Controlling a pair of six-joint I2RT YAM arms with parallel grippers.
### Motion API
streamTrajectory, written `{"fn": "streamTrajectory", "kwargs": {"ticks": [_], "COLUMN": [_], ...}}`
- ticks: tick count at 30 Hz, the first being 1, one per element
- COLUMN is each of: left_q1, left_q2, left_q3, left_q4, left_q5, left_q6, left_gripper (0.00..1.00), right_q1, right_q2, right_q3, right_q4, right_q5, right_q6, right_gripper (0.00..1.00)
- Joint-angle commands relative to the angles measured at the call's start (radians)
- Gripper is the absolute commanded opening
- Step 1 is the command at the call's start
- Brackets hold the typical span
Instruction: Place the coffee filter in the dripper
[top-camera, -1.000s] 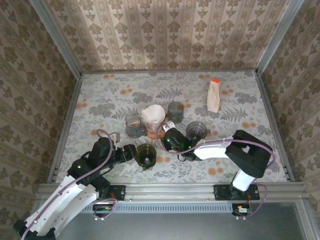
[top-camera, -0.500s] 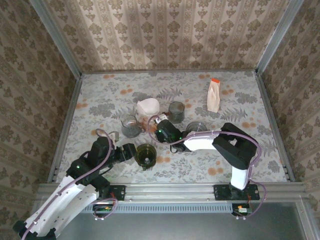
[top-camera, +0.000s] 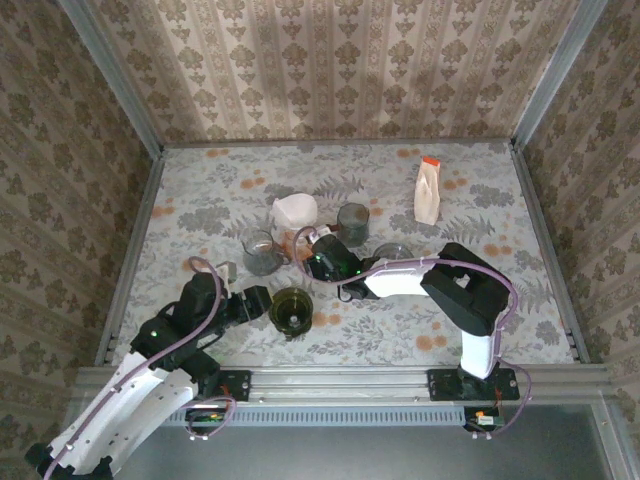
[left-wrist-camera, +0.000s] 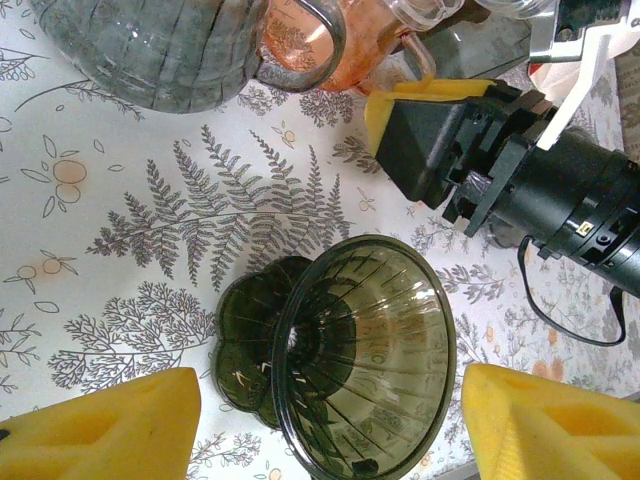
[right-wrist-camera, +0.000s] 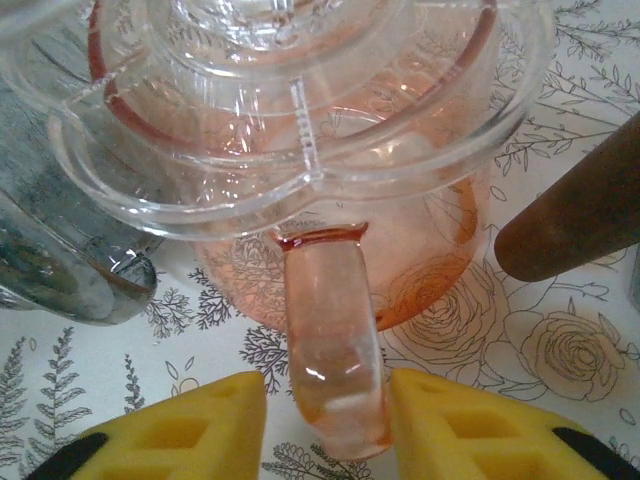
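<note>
On the flower-printed bench (top-camera: 200, 190), seen from above, the right arm (top-camera: 460, 290) reaches from 5 o'clock toward the centre, and the left arm (top-camera: 170, 335) lies at 7 o'clock, pointing toward 3 o'clock; a white carton (top-camera: 427, 192) with an orange cap stands at 2 o'clock; the white coffee filter (top-camera: 295, 212) sits near the centre, at 12 o'clock from the dark green dripper (top-camera: 292, 308) and well apart from it, with what it rests on hard to tell; the dripper stands upright and empty beyond the left fingers (left-wrist-camera: 110, 430), which are spread wide, released and clear of its rim; a grey glass (top-camera: 262, 252) stands at 10 o'clock of the dripper; the right fingers (right-wrist-camera: 190, 430) flank the handle (right-wrist-camera: 330, 350) of a pink cup (right-wrist-camera: 420, 250), parted and released, with a thin gap on one side.
</note>
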Motion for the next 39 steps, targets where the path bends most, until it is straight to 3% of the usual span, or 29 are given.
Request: {"fn": "streamTrajectory", "kwargs": {"ticks": [1,9,13,20,27,34,39], "left_q1": [0.009,0.010,0.010,0.010,0.012,0.013,0.014], "left_q2": [-0.009,-0.010,-0.011,-0.019,-0.022,-0.059,-0.083], "left_q3": [0.037,0.040,0.042,0.006,-0.032,-0.029,-0.037], "left_q4": [-0.008,-0.005,-0.002,0.044,0.077,0.060,0.042], "left_q5": [0.003,0.009,0.011,0.011,0.023,0.023,0.022], "left_q6": [0.023,0.021,0.027,0.018,0.003,0.013,0.017], "left_gripper": [0.71,0.71,0.72,0.73,0.73,0.73,0.73], "right_q1": [0.004,0.011,0.017,-0.013,-0.107,-0.151,-0.151], "right_q2": [-0.046,-0.135,-0.251,-0.524,-0.389,-0.267,-0.242], "right_q3": [-0.040,-0.124,-0.199,-0.138,0.067,0.220,0.231], "right_q4": [0.022,0.044,0.020,-0.419,-0.675,-0.696,-0.673], "right_q5": [-0.024,-0.020,-0.006,0.138,0.110,0.093,0.147], "right_q6": [0.012,0.047,0.097,0.217,0.252,0.263,0.406], "right_gripper": [0.45,0.58,0.62,0.66,0.64,0.64,0.67]}}
